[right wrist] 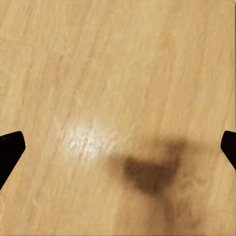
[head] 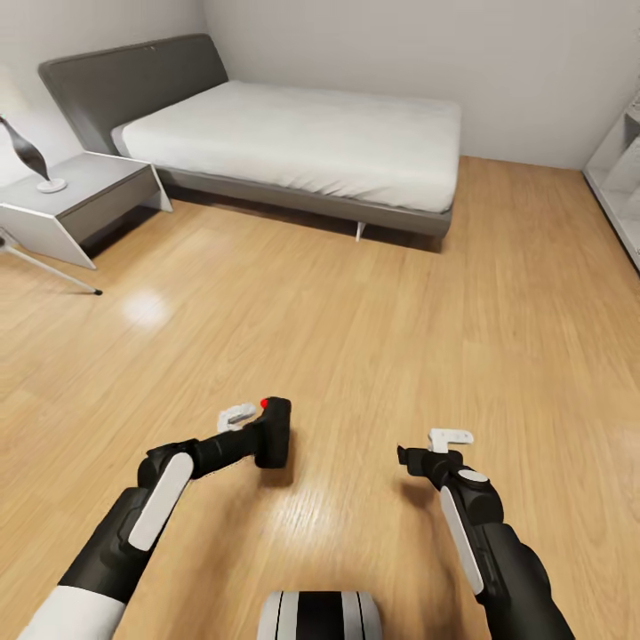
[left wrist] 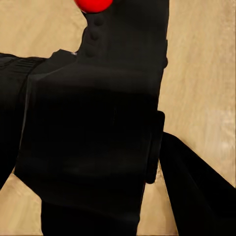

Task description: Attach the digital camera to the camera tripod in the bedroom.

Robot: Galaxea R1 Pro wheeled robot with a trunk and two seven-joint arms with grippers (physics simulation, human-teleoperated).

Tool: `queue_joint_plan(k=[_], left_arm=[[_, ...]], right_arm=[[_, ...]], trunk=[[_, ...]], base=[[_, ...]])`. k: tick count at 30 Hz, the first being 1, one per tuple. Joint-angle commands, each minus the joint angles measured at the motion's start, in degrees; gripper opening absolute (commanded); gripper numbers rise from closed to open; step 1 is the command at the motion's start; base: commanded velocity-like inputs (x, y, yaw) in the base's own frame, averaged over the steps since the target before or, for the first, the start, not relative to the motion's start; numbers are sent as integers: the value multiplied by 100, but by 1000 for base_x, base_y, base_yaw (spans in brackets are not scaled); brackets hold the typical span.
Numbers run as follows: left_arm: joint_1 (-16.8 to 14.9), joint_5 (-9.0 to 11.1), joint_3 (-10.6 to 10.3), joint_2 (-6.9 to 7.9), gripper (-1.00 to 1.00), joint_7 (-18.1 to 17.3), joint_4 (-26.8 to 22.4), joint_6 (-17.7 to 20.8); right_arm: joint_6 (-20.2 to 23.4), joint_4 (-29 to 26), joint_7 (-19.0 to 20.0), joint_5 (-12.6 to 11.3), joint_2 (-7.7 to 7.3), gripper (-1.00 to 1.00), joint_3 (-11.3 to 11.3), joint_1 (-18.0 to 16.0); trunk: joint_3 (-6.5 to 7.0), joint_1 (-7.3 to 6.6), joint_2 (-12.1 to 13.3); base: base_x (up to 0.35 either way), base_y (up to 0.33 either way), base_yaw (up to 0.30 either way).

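The digital camera [head: 277, 420], a chunky black body with a red dot on top, hangs low over the wood floor [head: 356, 311] with my left gripper [head: 263, 449] shut on it. In the left wrist view the camera [left wrist: 93, 128] sits close between the dark fingers [left wrist: 196, 187]. My right gripper [head: 411, 460] is open and holds nothing, its fingertips [right wrist: 10, 147] wide apart over bare planks. A thin silver tripod leg [head: 53, 271] with a black foot reaches in at the far left; the rest of the camera tripod is out of view.
A grey low bed [head: 302, 133] with a white mattress stands against the far wall. Left of it is a grey nightstand [head: 80, 200] with a lamp with a dark twisted base [head: 31, 156]. A white shelf unit [head: 622, 178] is at the right edge. Open wood floor lies ahead.
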Motion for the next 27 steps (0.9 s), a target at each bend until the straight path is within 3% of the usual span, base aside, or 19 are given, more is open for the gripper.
queue_joint_plan(k=[1,4,6,7,8,9,12,17,27], left_arm=[[-1,63,-4,114,-100,-266,17,-49],[5,242,-5,395,-100,-887,111,-229],[10,335,-5,618,-100,-1511,271,-359],[13,364,-5,733,-100,-1957,406,-416],[13,374,-5,782,-100,-2192,481,-439],[15,391,0,945,-100,-3158,787,-502],[16,388,7,1053,-100,-3970,982,-569],[16,382,4,1120,-100,-4499,1088,-668],[20,371,-2,1124,-100,-4532,1130,-708]], right_arm=[[24,-6,-18,-9,4,100,-2,-2],[17,-6,-18,-6,5,100,2,-2],[14,-6,-18,-3,0,100,10,-2],[11,-6,-18,-2,-4,100,14,-2],[9,-5,-18,-1,-6,100,15,-2],[2,-1,-18,-3,-18,100,17,-2],[1,1,-13,0,-38,100,9,-2],[-4,2,-16,5,-48,100,5,-2],[25,2,-18,4,-46,100,8,-2]], trunk=[[19,-3,0],[85,-11,4],[130,-16,7],[152,-19,8],[174,-21,10],[196,-24,11],[263,-31,15],[373,-44,22],[595,-70,35]], base=[[0,0,0],[0,0,0],[0,0,0],[0,0,0],[0,0,0],[0,0,0],[0,0,0],[0,0,0],[0,0,0]])
